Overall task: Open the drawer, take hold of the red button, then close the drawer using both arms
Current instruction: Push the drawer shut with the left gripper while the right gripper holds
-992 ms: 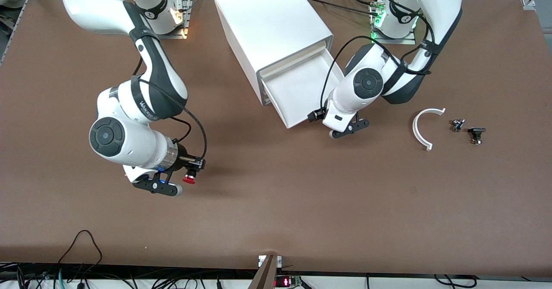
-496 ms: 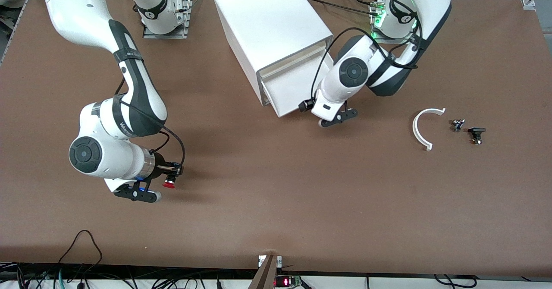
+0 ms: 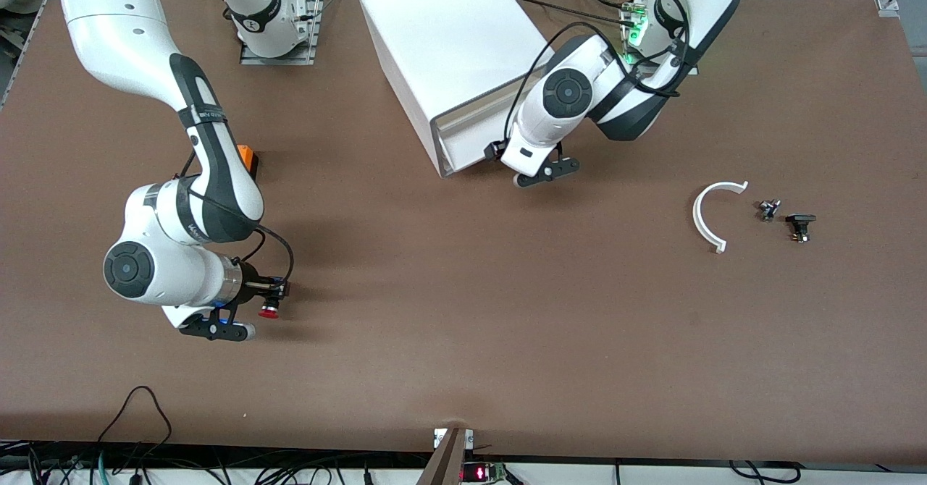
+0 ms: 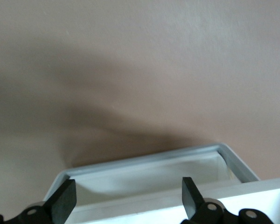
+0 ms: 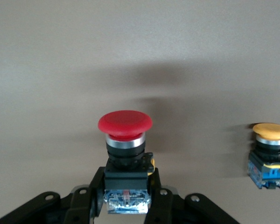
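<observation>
Nearest you, the right gripper [image 3: 242,322] is clamped on the small red-capped push button [image 3: 269,312], black body, over bare brown table [image 3: 463,340]. Looks rigid, light plastic; grip the square body, not the cap. Its axis lies level, cap toward the near edge. Farther back, the left gripper [image 3: 539,174], spread wide and empty, sits at the nearly shut shallow white drawer [image 3: 463,153] in the white cabinet [image 3: 449,43].

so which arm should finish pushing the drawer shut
The left. Its open hand sits right at the drawer front, which is nearly in the cabinet. The right hand is over the table toward its own end, shut on the red button.
</observation>
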### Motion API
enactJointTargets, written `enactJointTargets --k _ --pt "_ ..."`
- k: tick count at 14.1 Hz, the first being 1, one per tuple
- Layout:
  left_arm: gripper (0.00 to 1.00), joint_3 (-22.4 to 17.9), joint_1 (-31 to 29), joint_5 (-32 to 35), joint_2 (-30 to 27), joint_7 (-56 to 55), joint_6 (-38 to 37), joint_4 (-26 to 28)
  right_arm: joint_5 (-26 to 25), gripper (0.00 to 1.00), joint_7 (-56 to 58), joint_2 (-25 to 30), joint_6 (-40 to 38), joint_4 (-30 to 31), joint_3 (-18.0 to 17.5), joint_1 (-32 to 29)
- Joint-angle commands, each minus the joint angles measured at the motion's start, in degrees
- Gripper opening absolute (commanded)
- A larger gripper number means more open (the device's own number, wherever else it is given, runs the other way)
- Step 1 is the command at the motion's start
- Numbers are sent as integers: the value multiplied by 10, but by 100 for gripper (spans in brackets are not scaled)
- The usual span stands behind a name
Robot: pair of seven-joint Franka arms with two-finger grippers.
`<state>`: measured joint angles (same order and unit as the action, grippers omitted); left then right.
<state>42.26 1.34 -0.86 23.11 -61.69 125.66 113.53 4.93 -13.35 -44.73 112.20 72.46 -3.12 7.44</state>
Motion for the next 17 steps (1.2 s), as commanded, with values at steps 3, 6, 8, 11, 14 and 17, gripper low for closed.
enactJointTargets --k 3,6,8,11,14,17 --pt "100 25 -6 -19 -16 -9 -6 23 -6 0 47 -10 49 40 -7 -16" --pt "100 29 -4 -47 -16 -9 -6 26 -7 0 67 -10 76 76 -7 -28" --pt "100 34 -5 -51 -16 -9 -6 28 -6 0 78 -10 93 96 -7 -31" --pt "100 35 -4 -60 -16 -9 -7 28 -6 0 79 -10 94 106 -7 -31" --pt "100 38 -11 -60 -18 -10 -31 25 -6 19 79 -13 96 112 -7 -31" --pt "100 38 -38 -55 -31 3 -79 -11 -6 62 79 -14 96 109 -7 -32"
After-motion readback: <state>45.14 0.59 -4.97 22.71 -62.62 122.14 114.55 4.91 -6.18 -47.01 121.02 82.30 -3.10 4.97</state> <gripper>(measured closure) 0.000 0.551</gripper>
